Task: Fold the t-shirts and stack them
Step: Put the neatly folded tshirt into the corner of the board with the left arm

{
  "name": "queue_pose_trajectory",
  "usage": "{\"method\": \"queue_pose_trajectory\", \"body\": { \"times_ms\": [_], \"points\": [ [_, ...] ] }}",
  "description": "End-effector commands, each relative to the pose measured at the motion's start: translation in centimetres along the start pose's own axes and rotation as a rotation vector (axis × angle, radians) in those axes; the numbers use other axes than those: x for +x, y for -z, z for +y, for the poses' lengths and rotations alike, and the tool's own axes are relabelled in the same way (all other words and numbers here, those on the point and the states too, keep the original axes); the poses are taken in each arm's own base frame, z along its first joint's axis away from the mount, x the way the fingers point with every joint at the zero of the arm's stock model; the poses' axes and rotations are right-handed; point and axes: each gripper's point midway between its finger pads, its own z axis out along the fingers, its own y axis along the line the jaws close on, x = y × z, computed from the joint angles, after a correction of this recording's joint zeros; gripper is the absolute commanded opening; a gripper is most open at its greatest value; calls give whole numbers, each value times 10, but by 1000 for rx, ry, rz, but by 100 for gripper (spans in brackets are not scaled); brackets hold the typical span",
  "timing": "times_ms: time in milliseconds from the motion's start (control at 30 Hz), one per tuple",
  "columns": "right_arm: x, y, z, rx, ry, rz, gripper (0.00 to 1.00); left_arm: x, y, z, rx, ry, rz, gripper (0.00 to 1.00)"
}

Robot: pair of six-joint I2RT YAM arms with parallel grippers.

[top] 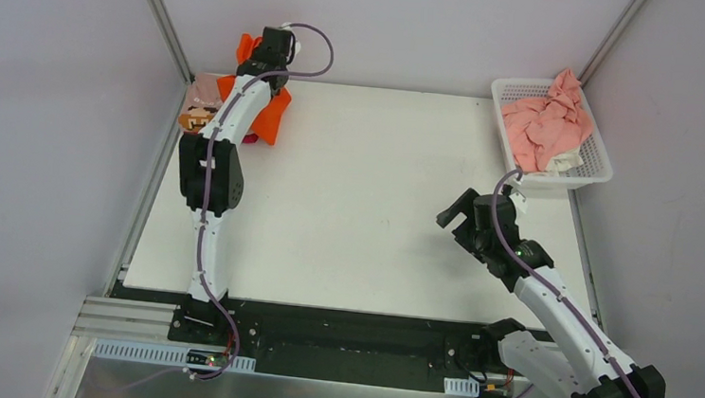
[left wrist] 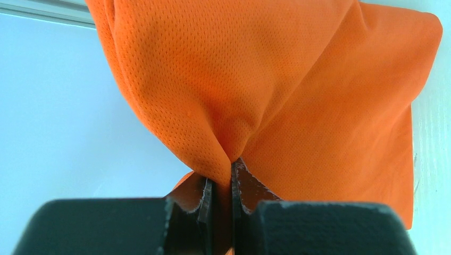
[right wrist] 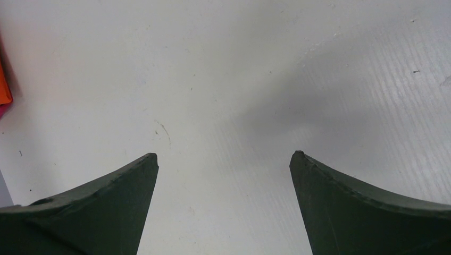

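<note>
My left gripper [top: 267,48] is at the table's far left corner, shut on a fold of the bright orange t-shirt [top: 277,115]. In the left wrist view the orange cloth [left wrist: 276,90] hangs bunched from between my closed fingertips [left wrist: 232,172]. Under my left arm lies the dusty-pink shirt with the pixel face [top: 200,109], and a magenta edge [top: 251,138] peeks out beside the orange. Light pink shirts [top: 547,124] are heaped in the basket. My right gripper [top: 457,212] is open and empty above bare table [right wrist: 223,159]; an orange sliver [right wrist: 4,85] shows at its view's left edge.
A white plastic lattice basket [top: 601,162] stands at the table's far right corner. Grey walls and metal frame posts [top: 162,13] close in the table's left, back and right sides. The arm bases sit on the black rail [top: 347,336] at the near edge.
</note>
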Motion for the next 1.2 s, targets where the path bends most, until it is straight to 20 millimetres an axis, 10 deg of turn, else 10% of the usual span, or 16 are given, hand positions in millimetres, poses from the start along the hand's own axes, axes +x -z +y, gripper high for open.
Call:
{"method": "queue_pose_trajectory", "body": {
  "times_ms": [0,367,1167],
  "points": [
    [-11,0,7,-15,-2,-37,99,-32,46,68,-75,105,-127,0],
    [-14,0,5,-2,-5,-48,99,-29,59,81,-80,129,-142,0],
    [-18,-1,0,38,-2,-70,99,29,-65,61,30,209,-43,0]
  ]
}}
